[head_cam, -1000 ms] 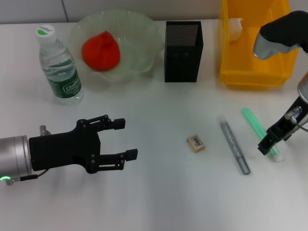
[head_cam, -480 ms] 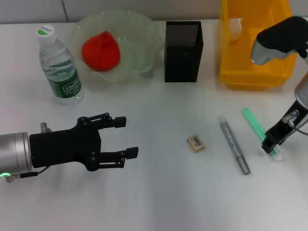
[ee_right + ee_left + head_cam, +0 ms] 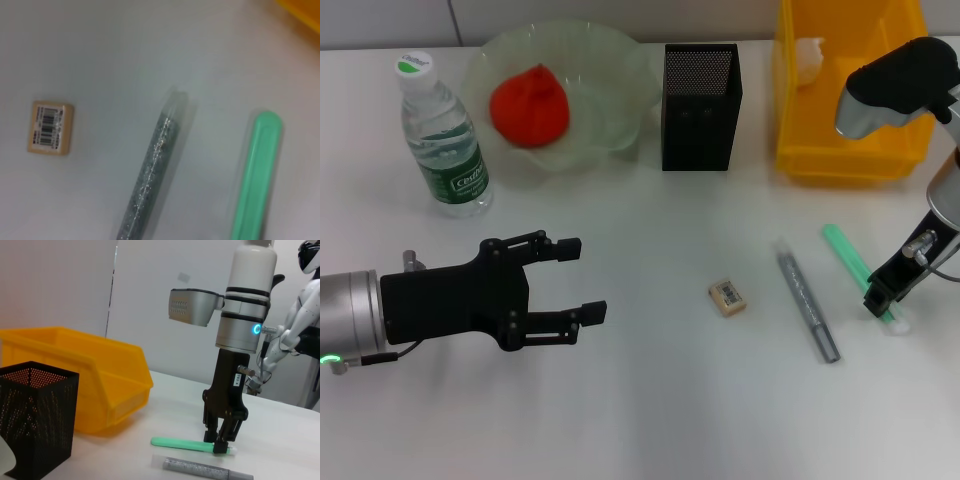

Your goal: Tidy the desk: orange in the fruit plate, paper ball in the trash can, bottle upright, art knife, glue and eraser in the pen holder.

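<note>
Green knife [image 3: 860,275] lies on the desk [image 3: 650,400] beside the glue [image 3: 807,302], its near end between the right gripper's fingers, while the left gripper [image 3: 575,280] hovers spread open, well left of the eraser [image 3: 727,297].

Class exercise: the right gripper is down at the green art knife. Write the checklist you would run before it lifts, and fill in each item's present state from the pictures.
1. Right gripper at the art knife: ok, its tips are at the knife's near end on the table.
2. Fingers closed on the knife: cannot tell.
3. Glue clear of the grasp: ok, it lies apart beside the knife.
4. Eraser out of the way: ok, it sits beyond the glue.
5. Pen holder upright and open: ok.
6. Left gripper out of the path: ok, open, on the left side of the table.
</note>
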Controlling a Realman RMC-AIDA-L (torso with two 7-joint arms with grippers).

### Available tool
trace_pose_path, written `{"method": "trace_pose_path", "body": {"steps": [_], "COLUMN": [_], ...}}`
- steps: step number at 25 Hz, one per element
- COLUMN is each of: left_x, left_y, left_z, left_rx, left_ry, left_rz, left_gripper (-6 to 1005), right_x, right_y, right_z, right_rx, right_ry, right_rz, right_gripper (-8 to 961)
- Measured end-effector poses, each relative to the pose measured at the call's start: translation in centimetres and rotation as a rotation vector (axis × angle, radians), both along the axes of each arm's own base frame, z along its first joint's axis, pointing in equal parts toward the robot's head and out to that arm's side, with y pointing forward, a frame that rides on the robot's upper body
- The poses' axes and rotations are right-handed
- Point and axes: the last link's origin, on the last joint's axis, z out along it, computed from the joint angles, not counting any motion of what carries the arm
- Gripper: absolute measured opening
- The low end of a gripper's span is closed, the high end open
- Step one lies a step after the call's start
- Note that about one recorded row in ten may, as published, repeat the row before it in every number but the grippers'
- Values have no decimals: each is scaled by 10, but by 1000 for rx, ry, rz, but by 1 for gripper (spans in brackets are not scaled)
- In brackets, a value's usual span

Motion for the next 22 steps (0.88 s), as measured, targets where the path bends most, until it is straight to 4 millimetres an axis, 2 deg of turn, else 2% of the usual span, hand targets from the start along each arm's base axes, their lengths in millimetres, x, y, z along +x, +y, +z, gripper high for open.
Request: {"method": "trace_pose_path", "body": {"steps": [4,12,17,19,22], "left_x": [1,1,1,1,2], "left_y": [1,3,4,3,3], "left_z": [1,1,2,2,2], "left_rx": [3,3,5,4,4], "left_ry": [1,5,3,3,2], "left_rz": [-3,-6,-7,-7,-7], "left_gripper": [841,841,841,841,841], "right_x": [2,-3,-19,-35,-45], "right_y": [0,1,3,2,0], "right_z": [-2,1,14,27,35], "right_rx": [-11,-4,15,26,14], "right_ry": [-7,-1,14,19,17], "right_rz": [-7,16,76,147,201], "right_gripper": [347,166,166,166,166]}}
